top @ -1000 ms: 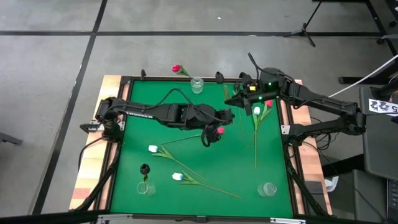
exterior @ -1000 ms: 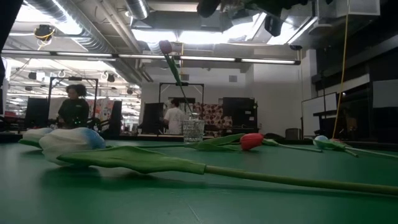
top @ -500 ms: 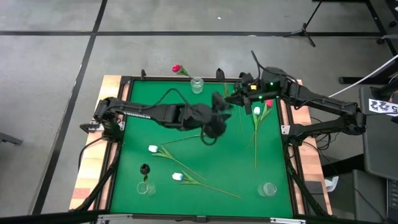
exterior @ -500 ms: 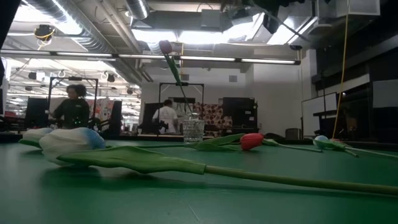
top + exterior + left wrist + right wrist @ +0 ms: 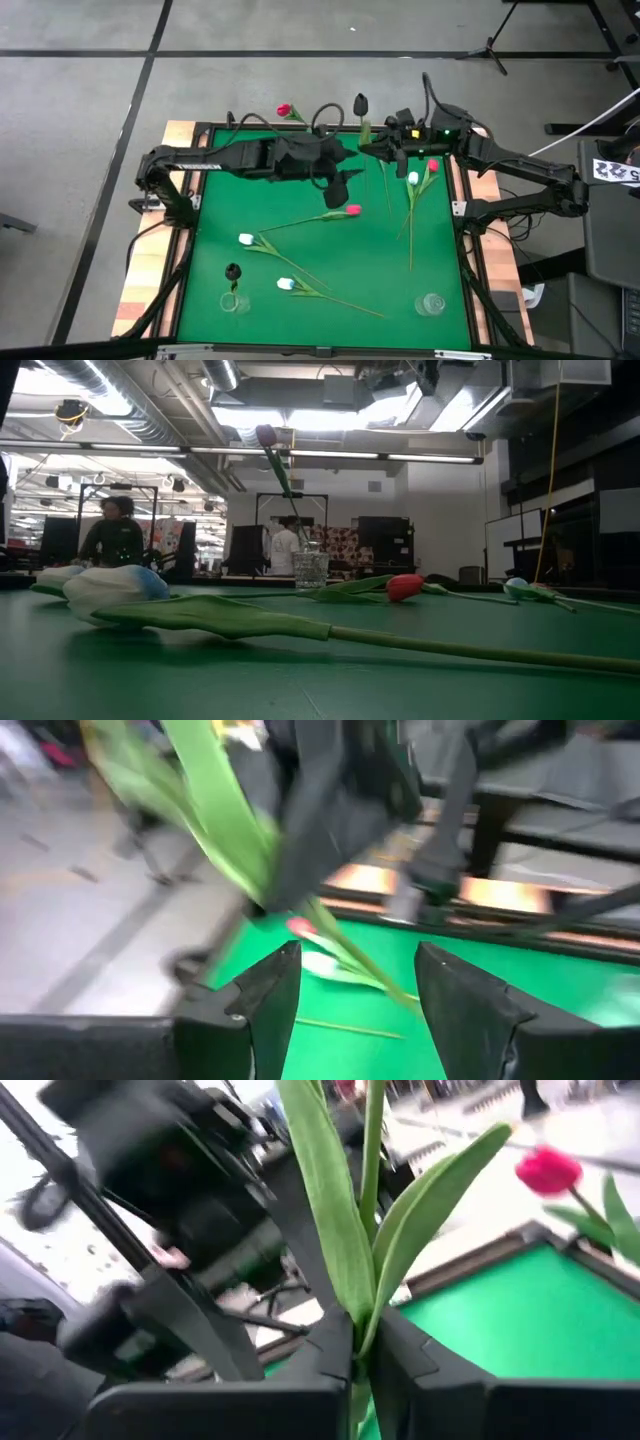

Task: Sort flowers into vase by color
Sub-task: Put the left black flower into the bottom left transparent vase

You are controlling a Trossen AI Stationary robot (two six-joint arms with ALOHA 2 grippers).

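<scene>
Take the vase [image 5: 317,137] at the far edge of the green table [image 5: 380,270] as your landmark; it holds the red tulip [image 5: 284,109], whose head leans out past the table edge. Your right gripper [image 5: 372,150] sits just to the right of that vase, fingers clamped on the stem of a dark tulip [image 5: 360,102]; your right wrist view shows the stem and leaves [image 5: 345,1230] squeezed between the two fingers. Your left gripper [image 5: 338,185] hangs just nearer than the vase, and its fingers [image 5: 268,1000] stand apart with nothing between them, though that view is blurred, so treat this as probable. A pink tulip [image 5: 352,210] lies on the table nearer than the vase, just nearer than the left gripper. Two white tulips [image 5: 246,240] lie well nearer and to the left, beside a second vase [image 5: 233,300] holding a dark tulip. More flowers [image 5: 413,178] lie to the right of the landmark, under your right arm.
</scene>
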